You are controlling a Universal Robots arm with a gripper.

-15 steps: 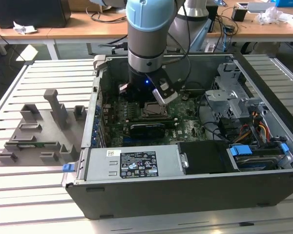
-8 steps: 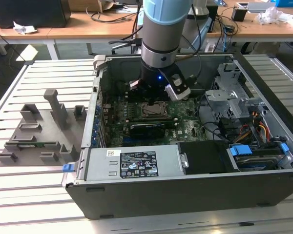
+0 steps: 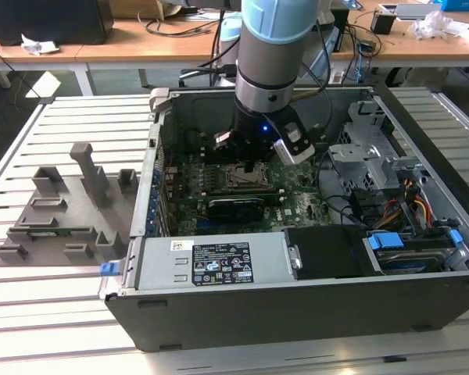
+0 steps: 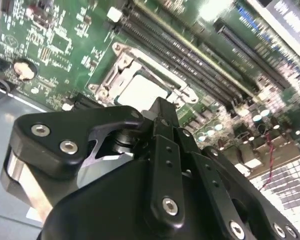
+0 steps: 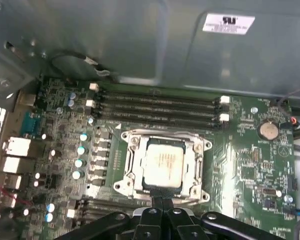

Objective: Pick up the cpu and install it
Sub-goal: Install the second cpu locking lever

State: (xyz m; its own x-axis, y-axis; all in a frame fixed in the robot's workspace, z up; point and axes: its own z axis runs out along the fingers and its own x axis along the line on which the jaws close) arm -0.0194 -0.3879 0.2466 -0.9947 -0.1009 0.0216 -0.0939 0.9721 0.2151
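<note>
On the exterior view's left, a grey plastic fixture tray [image 3: 62, 211] with upright posts and shallow pockets lies on the slatted metal tabletop [image 3: 31, 312], near the left edge and just beside the open computer case [image 3: 297, 305]. The case is a dark steel box lying on its side; its front edge carries a silver power supply [image 3: 219, 266] with a printed label.

Inside the case lies the green motherboard [image 5: 250, 160], dotted with small silver capacitors and crossed by long dark memory slots [image 5: 160, 107]. At its middle sits the socket frame [image 5: 132, 170], a square of bright stamped metal with screws at its corners. The cpu [image 5: 162, 162] lies flat inside that frame: a small square chip with a smooth, pale silver-grey metal top that catches the light, faint print on it, its edges tucked under the frame. It shows in the second wrist view too [image 4: 142, 90].

The end effector [image 5: 162, 212] hangs directly over the socket, its black linkages bolted with round-headed screws, its fingers drawn together and grasping nothing, the tips just beside the frame's near edge. In the exterior view it [image 3: 254, 160] sits under the arm's grey wrist.

On the exterior view's right, drive bays [image 3: 375, 156] and coloured cables [image 3: 410, 207] crowd the case.
</note>
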